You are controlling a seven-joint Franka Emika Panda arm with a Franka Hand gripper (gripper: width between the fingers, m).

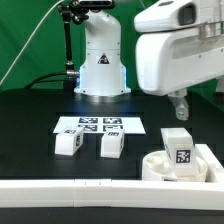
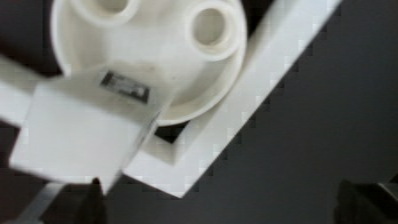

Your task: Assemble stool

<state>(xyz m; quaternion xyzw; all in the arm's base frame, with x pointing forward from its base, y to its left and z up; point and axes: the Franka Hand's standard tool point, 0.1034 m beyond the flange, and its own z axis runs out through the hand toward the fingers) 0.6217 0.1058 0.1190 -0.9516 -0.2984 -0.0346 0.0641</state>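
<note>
The gripper [image 1: 182, 112] hangs in the air at the exterior view's right. Its fingers are spread wide and hold nothing. Below it and off to one side, with a clear gap between, the white seat disc [image 1: 160, 168] lies flat on the black table [image 1: 30, 135], pushed into the corner of the white rail [image 1: 90, 190]. The wrist view shows this corner well: the round seat disc [image 2: 169, 40] with its holes touches the rail [image 2: 267, 95] on two sides. A standing leg [image 1: 180, 148] is upright on the disc, its tag turned to the exterior camera. It is the part nearest to the fingertips, but they do not touch it. In the wrist view this standing leg [image 2: 80, 125] covers the rim of the disc; I cannot tell if it is fixed there. The first loose leg [image 1: 68, 143] and the second loose leg [image 1: 112, 146] lie well apart from the gripper, just in front of the marker board [image 1: 88, 125].
</note>
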